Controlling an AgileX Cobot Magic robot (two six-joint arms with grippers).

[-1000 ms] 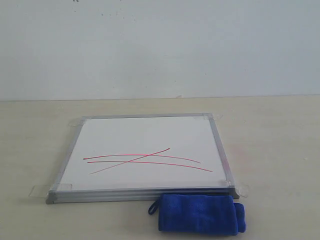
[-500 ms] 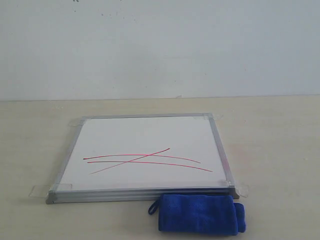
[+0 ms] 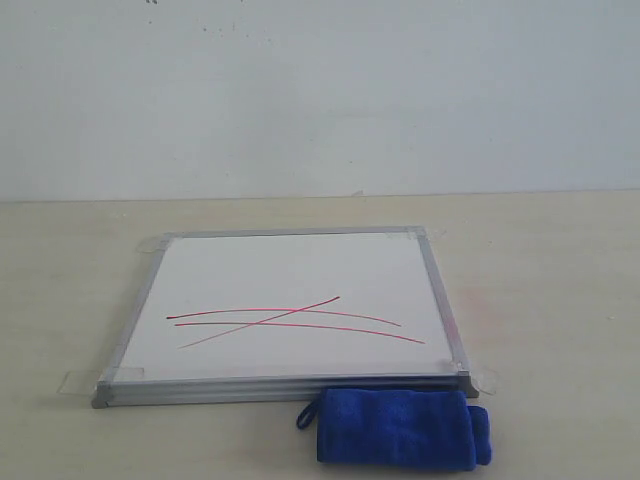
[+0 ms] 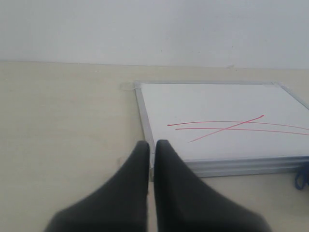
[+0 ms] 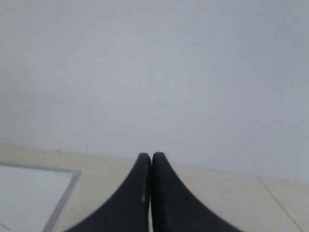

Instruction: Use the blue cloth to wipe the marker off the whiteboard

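Note:
The whiteboard (image 3: 290, 270) lies flat on the table in the exterior view, silver frame around it and clear tape tabs at its corners. Thin red marker strokes (image 3: 290, 318) cross on its near half. The blue cloth (image 3: 400, 428), a rolled bundle with a small loop, rests on the table against the board's front edge, toward its right corner. Neither gripper shows in the exterior view. My left gripper (image 4: 151, 144) is shut and empty, hovering near the whiteboard (image 4: 222, 104) corner, with the marker (image 4: 236, 126) strokes ahead. My right gripper (image 5: 151, 156) is shut and empty, facing the wall, beside a whiteboard (image 5: 29, 191) corner.
A pale wooden table (image 3: 560, 290) carries everything, and a plain white wall (image 3: 320, 90) rises behind it. A sliver of the blue cloth's loop (image 4: 301, 180) shows at the edge of the left wrist view.

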